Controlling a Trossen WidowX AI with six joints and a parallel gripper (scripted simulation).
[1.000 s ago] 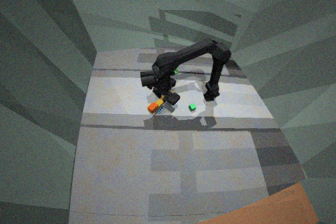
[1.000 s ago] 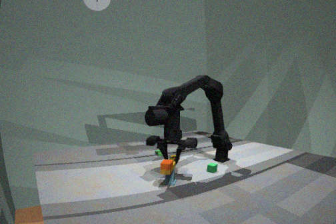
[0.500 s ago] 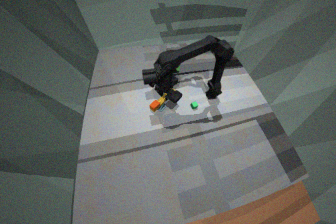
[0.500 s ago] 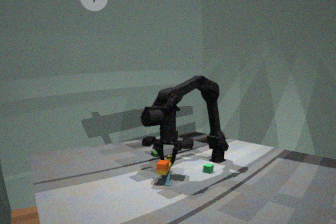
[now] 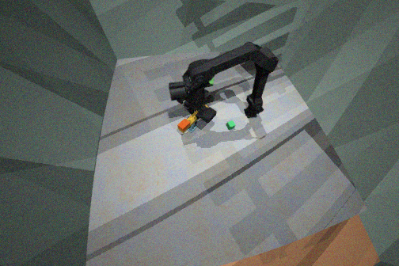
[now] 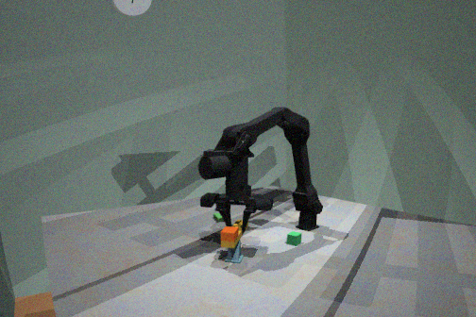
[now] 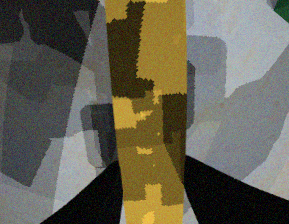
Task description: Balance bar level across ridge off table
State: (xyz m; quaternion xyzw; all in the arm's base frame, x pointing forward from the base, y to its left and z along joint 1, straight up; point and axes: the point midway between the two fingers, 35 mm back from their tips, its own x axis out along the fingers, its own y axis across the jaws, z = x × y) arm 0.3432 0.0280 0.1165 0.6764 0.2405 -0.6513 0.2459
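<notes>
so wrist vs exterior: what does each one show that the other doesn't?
Wrist only: the yellow bar close up along its length, running between the dark fingers.

Exterior only: the whole arm, the orange block on the bar's near end, the blue ridge beneath it, and a green cube near the arm's base.

Both: the gripper shut on the bar, over the grey table.
</notes>
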